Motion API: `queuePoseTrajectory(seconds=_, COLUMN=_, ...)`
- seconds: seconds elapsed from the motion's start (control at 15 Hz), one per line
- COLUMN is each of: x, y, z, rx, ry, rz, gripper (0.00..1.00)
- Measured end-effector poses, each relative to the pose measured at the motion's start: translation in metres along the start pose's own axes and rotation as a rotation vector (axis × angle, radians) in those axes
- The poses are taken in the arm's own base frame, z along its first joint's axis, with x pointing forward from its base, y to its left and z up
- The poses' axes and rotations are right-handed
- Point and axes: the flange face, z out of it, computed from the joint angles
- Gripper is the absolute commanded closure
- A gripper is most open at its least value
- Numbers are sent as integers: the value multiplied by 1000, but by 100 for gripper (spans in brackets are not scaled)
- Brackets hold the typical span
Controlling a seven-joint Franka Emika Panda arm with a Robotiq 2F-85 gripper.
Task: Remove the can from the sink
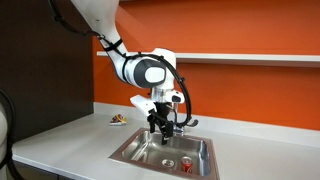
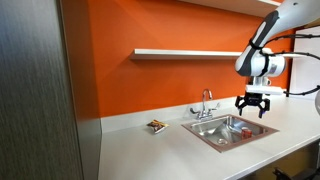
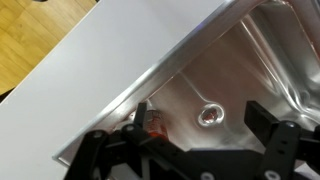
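Note:
The can (image 3: 152,122) is small and red and stands on the floor of the stainless steel sink (image 3: 176,68), close to one wall. It also shows in both exterior views (image 1: 187,160) (image 2: 244,132) as a small red spot in the basin. My gripper (image 3: 200,125) is open and empty and hangs above the sink (image 1: 135,150). In the wrist view the can sits just beside one fingertip, with the round drain (image 3: 209,115) between the fingers. In the exterior views the gripper (image 1: 160,128) (image 2: 253,108) is above the basin (image 2: 205,133), apart from the can.
A chrome two-handled faucet (image 2: 206,103) stands behind the sink. A small snack bag lies on the pale grey counter (image 3: 80,85) near the orange wall. A shelf (image 2: 185,52) runs along the wall above.

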Motion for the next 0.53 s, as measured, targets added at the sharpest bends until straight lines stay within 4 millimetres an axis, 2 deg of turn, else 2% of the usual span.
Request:
queuePoseTrajectory(seconds=0.27, x=10, y=4, z=14, rx=-21, ry=-11, rz=14, gripper=0)
queuePoseTrajectory(seconds=0.53, x=31, y=10, z=27, rx=-47, ry=-19, rz=29, gripper=0)
